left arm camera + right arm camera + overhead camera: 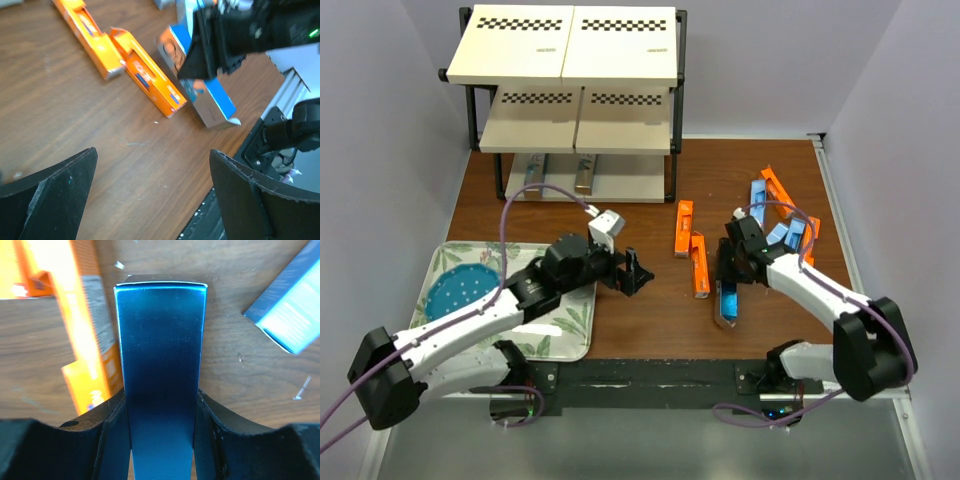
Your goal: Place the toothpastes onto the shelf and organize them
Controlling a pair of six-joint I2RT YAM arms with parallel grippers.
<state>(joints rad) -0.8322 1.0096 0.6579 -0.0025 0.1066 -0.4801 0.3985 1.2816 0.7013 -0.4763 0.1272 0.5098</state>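
My right gripper (pixel 728 272) is shut on a shiny metallic dark blue toothpaste box (pixel 161 355); the fingers (pixel 112 440) press both long sides. The box points toward the near edge (pixel 727 303), and I cannot tell whether it is off the table. Two orange toothpaste boxes (pixel 684 228) (pixel 699 265) lie just left of it. Several orange and light blue boxes are piled at the right (pixel 782 212). The shelf (pixel 570 90) stands at the back left, with two boxes on its bottom tier (pixel 582 175). My left gripper (pixel 635 272) is open and empty over bare wood (pixel 152 195).
A leaf-patterned tray (pixel 570 330) with a round blue plate (pixel 463 288) lies at the near left under my left arm. A light blue box (pixel 292 310) lies right of the held box. The black base rail (pixel 650 380) runs along the near edge.
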